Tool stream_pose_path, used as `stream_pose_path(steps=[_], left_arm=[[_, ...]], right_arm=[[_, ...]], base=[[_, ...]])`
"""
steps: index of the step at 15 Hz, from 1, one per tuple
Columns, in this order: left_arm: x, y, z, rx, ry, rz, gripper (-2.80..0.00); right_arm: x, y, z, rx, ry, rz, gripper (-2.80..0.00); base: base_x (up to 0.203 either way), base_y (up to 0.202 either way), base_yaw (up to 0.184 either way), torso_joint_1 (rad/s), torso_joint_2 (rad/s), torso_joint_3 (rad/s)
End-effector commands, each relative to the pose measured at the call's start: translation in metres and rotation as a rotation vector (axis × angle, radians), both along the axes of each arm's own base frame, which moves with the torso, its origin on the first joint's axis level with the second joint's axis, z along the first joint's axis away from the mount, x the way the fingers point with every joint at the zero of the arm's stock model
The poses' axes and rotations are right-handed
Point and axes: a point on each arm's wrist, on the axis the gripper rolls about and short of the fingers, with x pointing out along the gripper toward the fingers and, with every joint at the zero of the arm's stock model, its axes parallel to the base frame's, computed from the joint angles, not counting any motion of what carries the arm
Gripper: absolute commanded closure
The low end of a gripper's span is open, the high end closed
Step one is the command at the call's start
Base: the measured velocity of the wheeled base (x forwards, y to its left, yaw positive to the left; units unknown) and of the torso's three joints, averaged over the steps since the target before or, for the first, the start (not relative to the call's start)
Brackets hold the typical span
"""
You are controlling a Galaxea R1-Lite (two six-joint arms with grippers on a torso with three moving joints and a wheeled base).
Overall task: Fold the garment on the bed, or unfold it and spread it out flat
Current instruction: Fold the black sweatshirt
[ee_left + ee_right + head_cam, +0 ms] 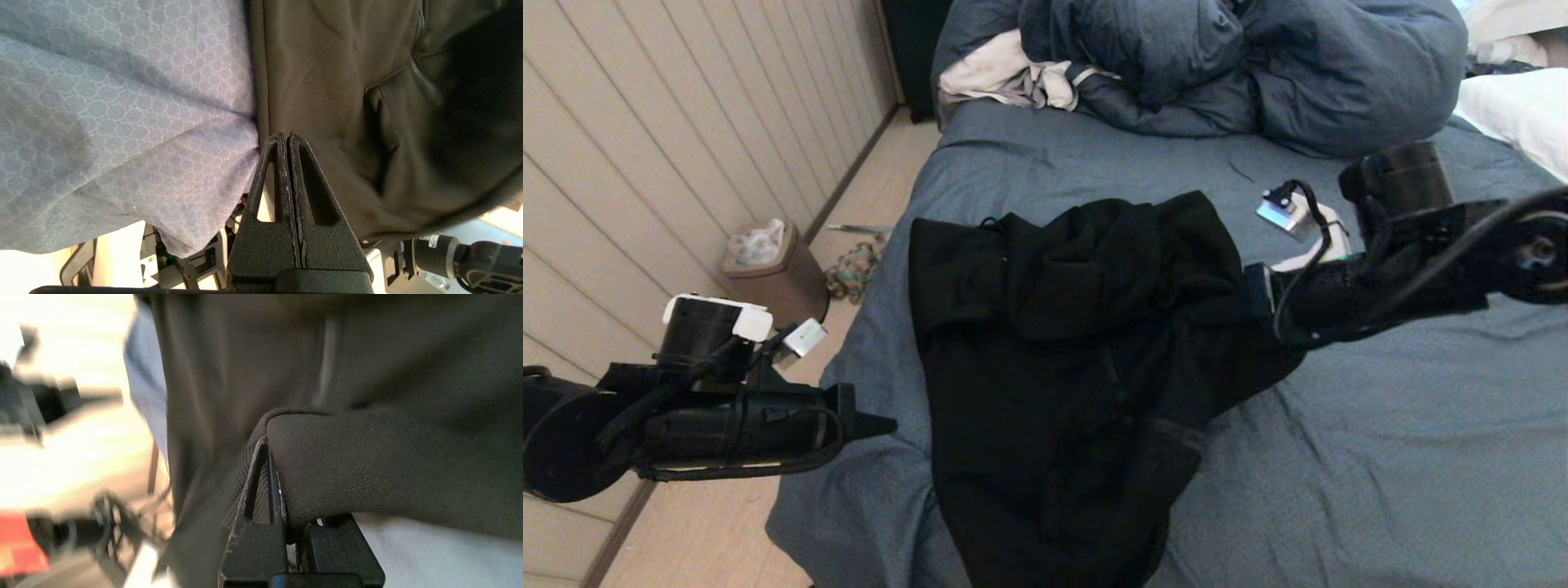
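Right end effector [282,477] is clamped on the garment [1062,359] at its right edge; left end effector [878,425], jaws together and empty, sits left of the garment on the bed [1380,457]. Your thin pinch could slip if you pull fast.

Puffy dark blue duvet [1241,65], heaped beside a crumpled white-grey cloth [1005,73]. Brown open-topped waste bin [776,273] with clear liner, standing on pale wooden floor [874,188] against a panelled wall [645,147].

Garment [1062,367] on the bed [1380,457], duvet [1241,65] behind, bin [776,273] on the floor left
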Motion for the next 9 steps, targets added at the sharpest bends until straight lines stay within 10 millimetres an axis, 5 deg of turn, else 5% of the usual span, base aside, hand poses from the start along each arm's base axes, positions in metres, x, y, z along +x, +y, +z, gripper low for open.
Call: stream_pose_path(steps=[1, 5, 9], left_arm=[[0.000, 0.000, 0.000, -0.003, 0.002, 0.000, 0.00], [0.000, 0.000, -0.001, -0.002, 0.003, 0.000, 0.00], [0.002, -0.001, -0.004, 0.000, 0.016, 0.000, 0.00]], right_arm=[[0.037, 0.014, -0.004, 0.018, 0.007, -0.013, 0.00], [0.086, 0.023, 0.013, 0.076, 0.001, -0.162, 0.00], [0.124, 0.026, -0.012, 0.026, -0.001, -0.429, 0.00]], base=[[0.000, 0.000, 0.000, 0.000, 0.00, 0.000], [0.000, 0.000, 0.000, 0.000, 0.00, 0.000], [0.000, 0.000, 0.000, 0.000, 0.00, 0.000]])
